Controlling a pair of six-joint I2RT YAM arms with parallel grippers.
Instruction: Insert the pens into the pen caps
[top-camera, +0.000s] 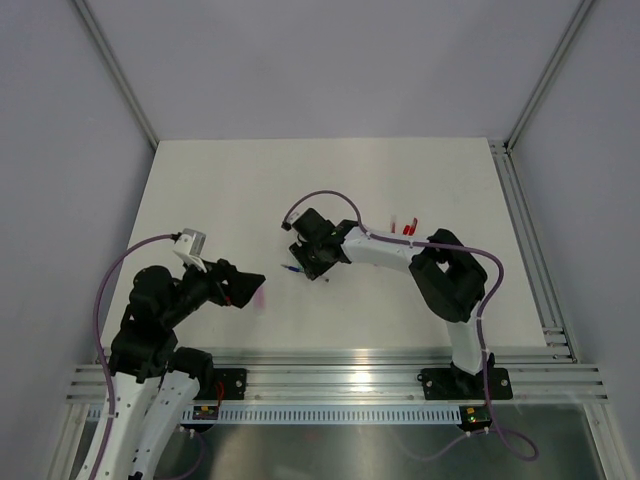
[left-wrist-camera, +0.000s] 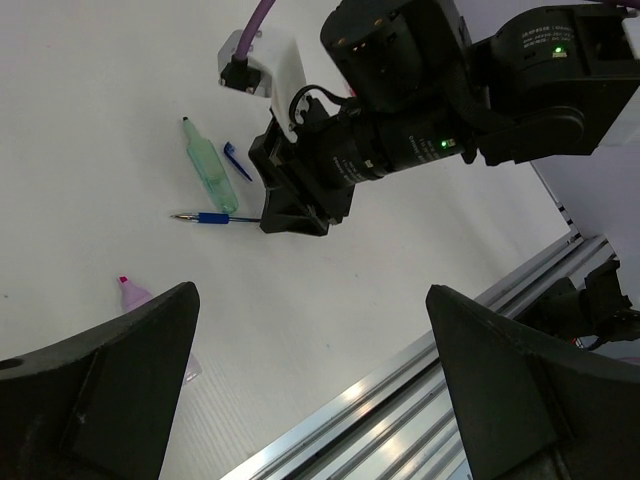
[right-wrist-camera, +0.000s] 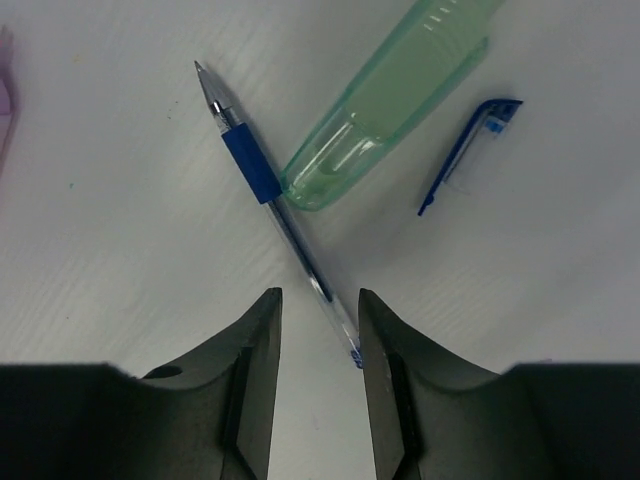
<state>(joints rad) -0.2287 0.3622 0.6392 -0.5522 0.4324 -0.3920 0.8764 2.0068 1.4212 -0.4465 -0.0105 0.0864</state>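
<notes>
Blue pen (right-wrist-camera: 262, 180) lies on the worktop (right-wrist-camera: 120, 250), tip at 11 o'clock, tail between the spread right fingers (right-wrist-camera: 255, 390). Likely light, stiff, slick: pinch mid-barrel. Green bottle (right-wrist-camera: 390, 100) at 1 o'clock. Left fingers (left-wrist-camera: 130, 380) spread, empty.

green bottle (right-wrist-camera: 390, 100) crowding pen (right-wrist-camera: 250, 165), clip (right-wrist-camera: 465, 150) nearby

The pen (right-wrist-camera: 252, 165) has a clear glossy plastic barrel, matt blue grip and shiny metal tip. The green bottle (right-wrist-camera: 390, 100) is smooth translucent plastic; the table (right-wrist-camera: 120, 260) matt white.
</notes>
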